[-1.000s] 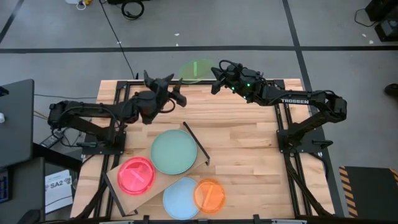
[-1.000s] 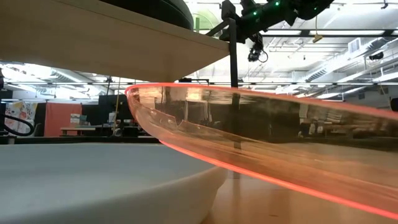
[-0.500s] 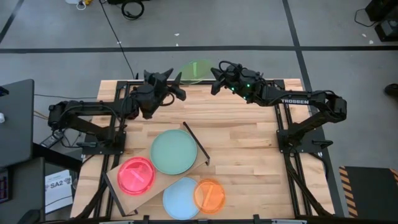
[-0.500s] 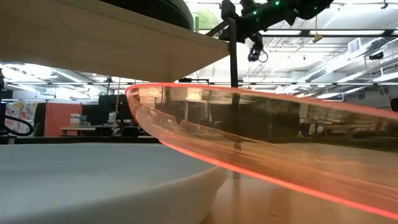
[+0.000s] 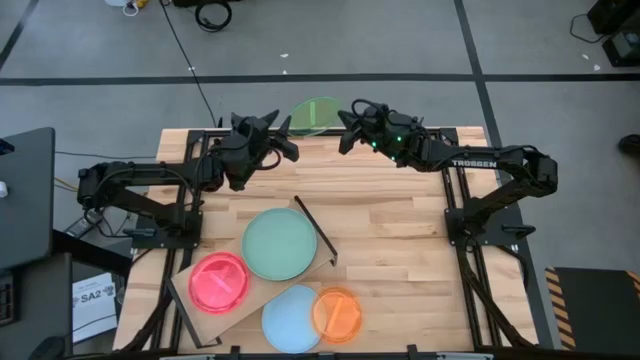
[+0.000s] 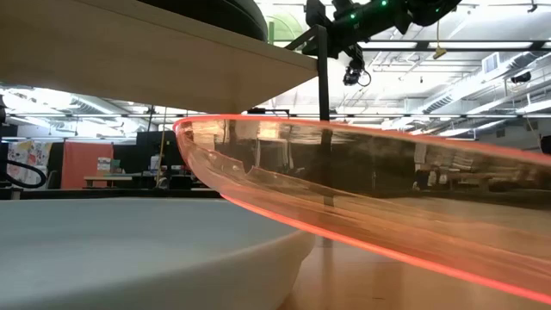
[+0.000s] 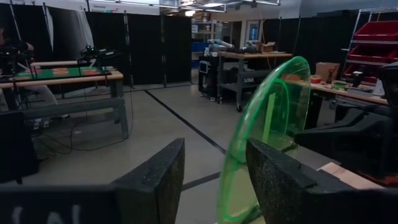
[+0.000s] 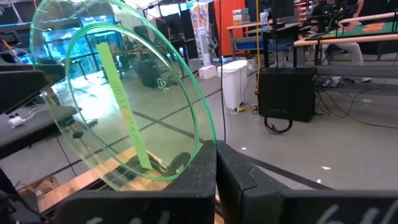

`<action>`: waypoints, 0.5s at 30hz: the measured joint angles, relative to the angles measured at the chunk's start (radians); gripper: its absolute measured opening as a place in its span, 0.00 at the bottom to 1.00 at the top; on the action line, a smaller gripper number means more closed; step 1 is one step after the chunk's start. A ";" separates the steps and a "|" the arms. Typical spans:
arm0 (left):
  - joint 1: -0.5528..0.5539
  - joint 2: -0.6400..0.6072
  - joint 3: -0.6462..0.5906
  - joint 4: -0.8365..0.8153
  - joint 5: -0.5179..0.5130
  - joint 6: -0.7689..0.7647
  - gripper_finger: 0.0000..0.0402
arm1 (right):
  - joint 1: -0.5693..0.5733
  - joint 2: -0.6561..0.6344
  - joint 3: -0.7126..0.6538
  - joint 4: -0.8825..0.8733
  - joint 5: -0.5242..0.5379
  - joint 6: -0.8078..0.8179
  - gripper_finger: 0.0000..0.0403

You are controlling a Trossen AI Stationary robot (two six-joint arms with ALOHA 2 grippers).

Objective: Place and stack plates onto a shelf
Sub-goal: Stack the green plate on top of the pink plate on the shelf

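The neon-green plate (image 5: 315, 113) stands tilted on edge in the air over the table's far edge, held by my right gripper (image 5: 345, 123), which is shut on its rim. My left gripper (image 5: 283, 137) is open just left of the plate. In the left wrist view the plate's rim (image 7: 231, 180) runs between its two fingers, and I see no touch. The mint-green plate (image 5: 279, 243) and the pink plate (image 5: 219, 281) lie flat on the pale shelf board (image 5: 185, 292). The light-blue plate (image 5: 292, 316) lies on the table, with the orange plate (image 5: 337, 312) leaning on its rim. The black plate lies under the mint-green plate. My right gripper (image 8: 216, 146) pinches the neon-green plate's rim (image 8: 200, 140) between its two shut fingers. It comes level from the table's right side. The plate is lifted clear and stands on edge, tilted, reaching out beyond the fingertips toward the left arm.
The shelf's thin black bar frame (image 5: 316, 228) rises at the board's right end beside the mint-green plate. The shelf lies slantwise at the table's near left. Bare slatted tabletop (image 5: 400, 230) lies in the middle and on the right. In the low view the orange plate (image 6: 387, 198) fills the foreground.
My left gripper has moved toward the table's far edge and toward the neon-green plate, staying open, so that the plate's rim now lies between its fingers. The right gripper and the plate have stayed nearly where they were.
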 joint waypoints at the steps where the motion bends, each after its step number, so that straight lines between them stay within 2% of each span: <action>1: 0.000 0.000 0.000 0.000 0.000 0.000 0.42 | 0.002 0.000 0.000 0.000 0.000 0.000 0.02; 15: 0.000 0.000 0.000 0.000 0.000 0.000 0.23 | 0.009 0.000 0.000 0.007 0.000 0.000 0.02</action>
